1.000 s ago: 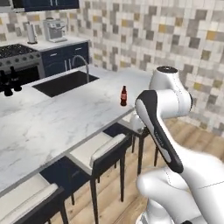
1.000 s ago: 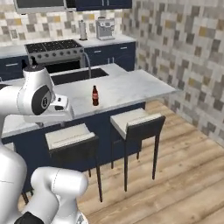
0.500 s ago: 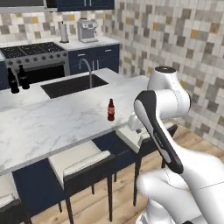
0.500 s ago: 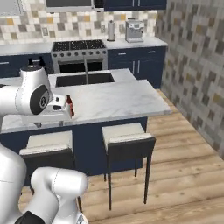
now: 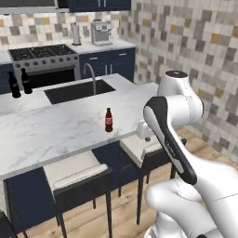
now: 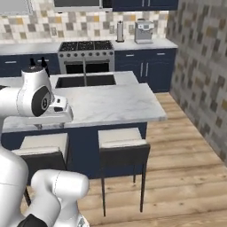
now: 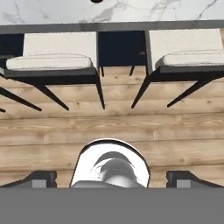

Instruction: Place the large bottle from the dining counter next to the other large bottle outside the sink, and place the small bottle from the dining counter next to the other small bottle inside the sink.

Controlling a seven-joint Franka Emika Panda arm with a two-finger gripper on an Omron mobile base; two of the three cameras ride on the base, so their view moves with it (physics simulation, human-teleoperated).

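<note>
Views are shifting as the base is driving — the small bottle [image 5: 109, 120] is now standing upright at centre-left of the left base view, on the dining counter [image 5: 56, 135] near its front edge. Gripper [image 7: 112, 178] is looking down at floor and stools [image 7: 57, 57], fingers spread wide, holding nothing; the bottle is standing beyond the top of the hand view.
</note>
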